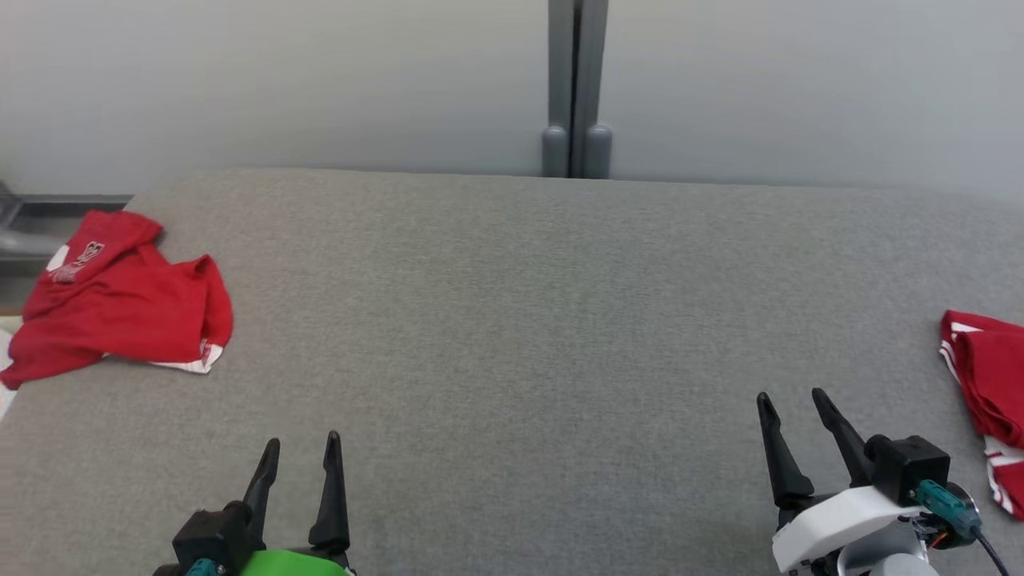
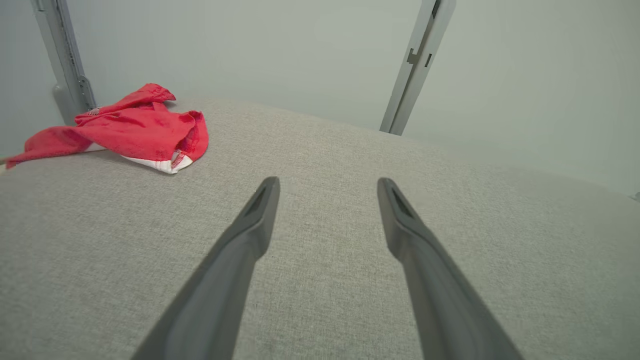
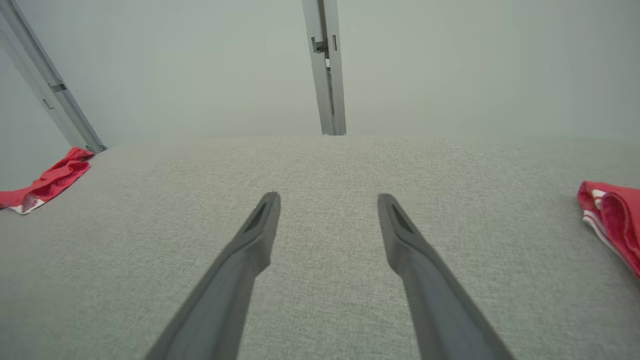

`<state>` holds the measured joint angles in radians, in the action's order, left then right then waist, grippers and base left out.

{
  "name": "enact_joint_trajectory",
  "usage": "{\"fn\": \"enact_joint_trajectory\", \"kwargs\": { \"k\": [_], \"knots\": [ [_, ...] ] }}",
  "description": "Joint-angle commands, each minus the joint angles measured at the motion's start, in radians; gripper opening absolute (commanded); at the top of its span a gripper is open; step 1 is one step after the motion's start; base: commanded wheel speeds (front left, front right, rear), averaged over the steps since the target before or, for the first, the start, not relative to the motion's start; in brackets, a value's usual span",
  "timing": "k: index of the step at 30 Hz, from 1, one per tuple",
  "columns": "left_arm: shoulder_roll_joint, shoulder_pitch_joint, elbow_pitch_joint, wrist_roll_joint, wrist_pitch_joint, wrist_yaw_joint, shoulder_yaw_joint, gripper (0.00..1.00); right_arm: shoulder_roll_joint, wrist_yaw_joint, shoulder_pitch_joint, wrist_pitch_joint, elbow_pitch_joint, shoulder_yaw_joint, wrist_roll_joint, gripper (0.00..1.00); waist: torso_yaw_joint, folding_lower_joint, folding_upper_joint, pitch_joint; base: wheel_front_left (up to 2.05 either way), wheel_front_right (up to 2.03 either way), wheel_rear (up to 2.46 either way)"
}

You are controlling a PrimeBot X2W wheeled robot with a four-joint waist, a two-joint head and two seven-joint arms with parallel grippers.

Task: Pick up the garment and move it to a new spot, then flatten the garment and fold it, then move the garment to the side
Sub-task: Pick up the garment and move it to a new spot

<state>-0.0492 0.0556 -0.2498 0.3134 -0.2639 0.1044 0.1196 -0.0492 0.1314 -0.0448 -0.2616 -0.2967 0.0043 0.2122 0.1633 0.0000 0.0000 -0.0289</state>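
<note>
**Head view.** Looks down on a grey cloth-covered table [image 1: 512,320]. Finds a crumpled red garment [image 1: 120,296] heaped at the far left, lapping over that edge, with white trim and a white print showing. Catches a folded red garment [image 1: 988,384] with white stripes at the right edge, cut off by the frame. Places the left gripper [image 1: 304,440] at the lower left and the right gripper [image 1: 792,396] at the lower right. Shows both pairs of fingers spread apart with nothing between them, above bare table and well apart from either cloth. Takes in a grey post [image 1: 576,80] against the pale wall behind the table's far edge.

**Left wrist view.** Looks along the left gripper's two dark fingers, spread wide over bare grey fabric and pinching nothing. Brings the crumpled red garment nearer, up and to the left of the fingertips and clear of them. Adds detail too small from the head: red stitching along a hem and a white band tucked beneath. Adds another grey upright just behind the heap.

**Right wrist view.** Looks along the right gripper's fingers, likewise spread and empty over bare table. Holds both cloths at once, as the head does: the crumpled one small at the far left edge, the folded one nearer at the right edge. Shows the folded one's rounded fold and white stripes from the side.
</note>
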Motion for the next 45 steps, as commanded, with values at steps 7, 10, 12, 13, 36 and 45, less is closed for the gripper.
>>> {"fn": "enact_joint_trajectory", "kwargs": {
  "k": [7, 10, 12, 13, 36, 45],
  "knots": [
    [-0.006, -0.018, 0.017, -0.020, 0.000, 0.009, -0.036, 1.00, -0.003, -0.002, -0.015, -0.004, 0.013, 0.044, 0.018, 1.00, 0.240, 0.0000, 0.0000, 0.002, 0.00, 0.00, 0.00],
    [-0.006, -0.015, 0.021, -0.026, 0.000, 0.009, -0.037, 1.00, -0.003, -0.002, -0.019, -0.004, 0.009, 0.060, 0.023, 1.00, 0.273, 0.0000, 0.0000, 0.006, 0.00, 0.00, 0.00],
    [-0.005, -0.018, 0.022, -0.024, 0.000, 0.010, -0.039, 1.00, -0.004, -0.002, -0.022, -0.004, 0.007, 0.068, 0.029, 1.00, 0.291, 0.0000, 0.0000, 0.007, 0.00, 0.00, 0.00],
    [-0.005, -0.019, 0.022, -0.024, 0.000, 0.012, -0.038, 1.00, -0.004, -0.002, -0.024, -0.005, 0.009, 0.072, 0.030, 1.00, 0.299, 0.0000, 0.0000, 0.009, 0.00, 0.00, 0.00],
    [-0.233, -0.314, 0.021, -0.051, 0.031, 0.019, -0.173, 1.00, -0.004, -0.002, -0.092, -0.004, 0.037, 0.063, -0.070, 1.00, 0.214, 0.0000, 0.0000, 0.104, 0.00, 0.00, 0.00],
    [-0.411, -0.701, -0.279, 0.091, 0.142, 0.027, -0.161, 1.00, -0.003, -0.002, -0.204, -0.003, 0.043, 0.086, -0.180, 1.00, 0.070, 0.0000, 0.0000, 0.250, 0.00, 0.00, 0.00]
  ]
}}
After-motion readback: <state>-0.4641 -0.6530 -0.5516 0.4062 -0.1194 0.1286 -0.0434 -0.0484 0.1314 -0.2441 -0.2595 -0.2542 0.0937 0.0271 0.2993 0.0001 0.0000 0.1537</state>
